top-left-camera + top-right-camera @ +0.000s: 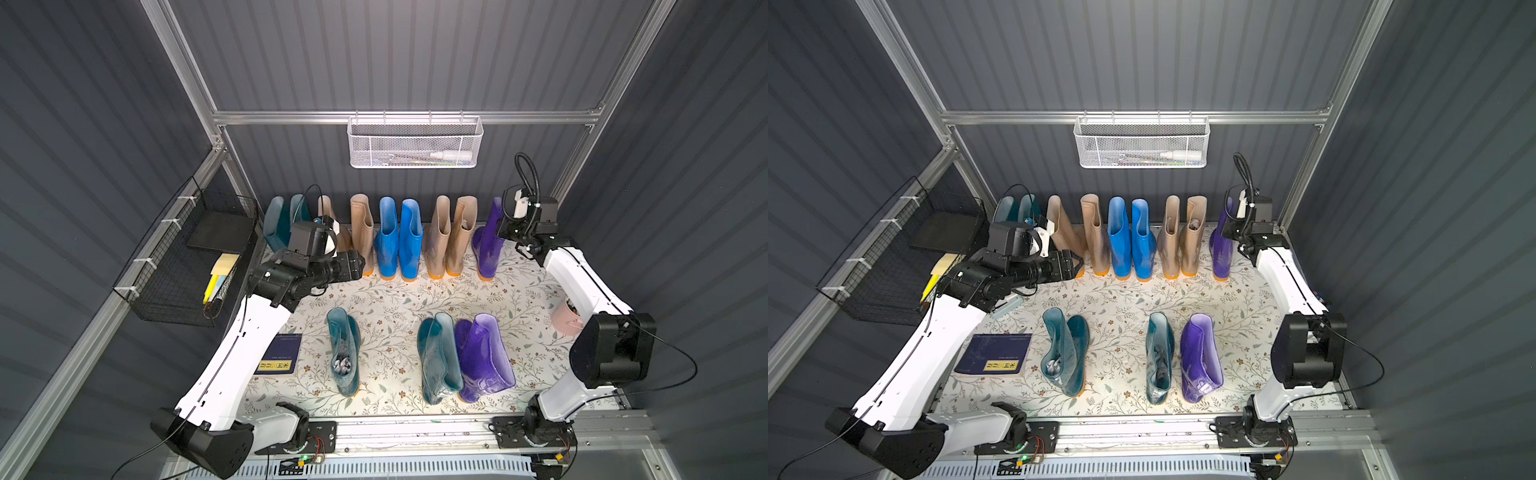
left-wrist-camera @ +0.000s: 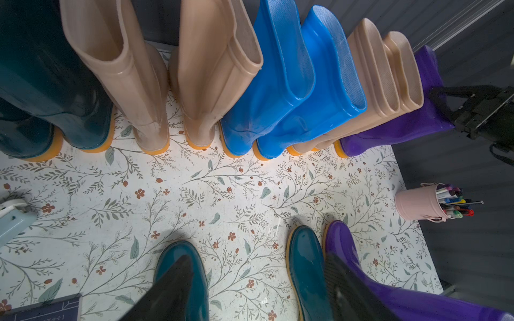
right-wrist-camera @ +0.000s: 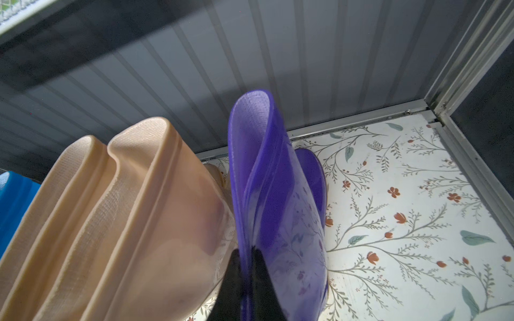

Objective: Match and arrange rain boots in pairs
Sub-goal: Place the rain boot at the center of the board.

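Surface [image 1: 395, 299]: floral print
Back row [image 1: 409, 241]: 9 boots upright along the wall [image 1: 291, 166], purple boot [image 1: 488, 241] at its right end
Front boots [image 1: 438, 361]: 2 teal, 1 purple
Right tool [image 3: 246, 258]: clamped on that purple boot's rim
Left tool [image 1: 1073, 266]: jaws apart, before the beige boots [image 1: 1096, 237]

Back teal boots [image 1: 275, 224] half hidden behind left arm [image 1: 307, 266]; pink cup [image 1: 562, 322] mostly behind right arm [image 1: 582, 282]

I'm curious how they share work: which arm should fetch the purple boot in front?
Probably right: the front purple boot stands on that arm's side, and the right pincer grips the back purple boot, its match. The left pincer, though open, hovers farther off.
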`<state>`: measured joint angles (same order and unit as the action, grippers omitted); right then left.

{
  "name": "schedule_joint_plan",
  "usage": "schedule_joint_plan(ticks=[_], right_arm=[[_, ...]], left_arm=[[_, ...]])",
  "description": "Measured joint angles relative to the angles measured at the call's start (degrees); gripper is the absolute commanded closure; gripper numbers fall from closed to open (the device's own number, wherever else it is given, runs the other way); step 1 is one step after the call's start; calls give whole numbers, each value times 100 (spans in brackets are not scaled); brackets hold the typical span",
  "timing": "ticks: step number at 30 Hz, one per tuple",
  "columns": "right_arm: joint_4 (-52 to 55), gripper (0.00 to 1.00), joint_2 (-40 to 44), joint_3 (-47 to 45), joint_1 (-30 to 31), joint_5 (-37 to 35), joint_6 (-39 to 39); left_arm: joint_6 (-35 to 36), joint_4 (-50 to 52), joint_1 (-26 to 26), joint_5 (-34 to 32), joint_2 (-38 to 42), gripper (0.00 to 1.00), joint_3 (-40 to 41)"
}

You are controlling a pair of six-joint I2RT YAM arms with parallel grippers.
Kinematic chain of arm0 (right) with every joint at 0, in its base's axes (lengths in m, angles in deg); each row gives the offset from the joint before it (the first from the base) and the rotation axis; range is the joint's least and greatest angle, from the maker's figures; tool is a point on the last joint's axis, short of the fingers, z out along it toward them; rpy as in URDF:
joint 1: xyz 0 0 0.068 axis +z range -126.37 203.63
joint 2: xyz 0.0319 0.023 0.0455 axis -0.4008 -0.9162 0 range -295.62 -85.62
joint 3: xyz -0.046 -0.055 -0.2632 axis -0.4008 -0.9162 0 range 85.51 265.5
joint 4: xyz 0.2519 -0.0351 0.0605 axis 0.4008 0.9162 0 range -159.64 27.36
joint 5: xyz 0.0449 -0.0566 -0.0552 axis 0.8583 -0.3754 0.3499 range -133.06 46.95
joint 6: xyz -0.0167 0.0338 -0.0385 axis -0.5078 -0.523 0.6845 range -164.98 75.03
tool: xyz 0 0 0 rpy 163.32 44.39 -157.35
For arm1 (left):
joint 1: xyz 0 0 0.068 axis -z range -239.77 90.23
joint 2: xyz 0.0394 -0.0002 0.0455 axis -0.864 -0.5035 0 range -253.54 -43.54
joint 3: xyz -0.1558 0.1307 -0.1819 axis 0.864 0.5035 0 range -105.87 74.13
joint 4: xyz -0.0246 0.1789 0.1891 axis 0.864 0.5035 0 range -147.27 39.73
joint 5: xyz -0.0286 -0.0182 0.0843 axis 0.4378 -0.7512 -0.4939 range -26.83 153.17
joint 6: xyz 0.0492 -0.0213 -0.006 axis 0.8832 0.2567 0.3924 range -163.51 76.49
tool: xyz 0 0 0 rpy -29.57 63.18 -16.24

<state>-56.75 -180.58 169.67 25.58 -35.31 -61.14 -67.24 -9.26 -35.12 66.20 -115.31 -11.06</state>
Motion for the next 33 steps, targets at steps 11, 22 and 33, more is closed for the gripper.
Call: schedule_joint_plan(ticks=[11,22,33], right_arm=[[2,83,-2,-2,48,-13,140],[-107,62,4,160,50,-22,175],[107,50,811,157,50,-57,243]], left_arm=[[4,-4,0,9,0,22,0],[295,-57,0,564,-42,18,-81],[584,-533,2,1167,146,16,-20]])
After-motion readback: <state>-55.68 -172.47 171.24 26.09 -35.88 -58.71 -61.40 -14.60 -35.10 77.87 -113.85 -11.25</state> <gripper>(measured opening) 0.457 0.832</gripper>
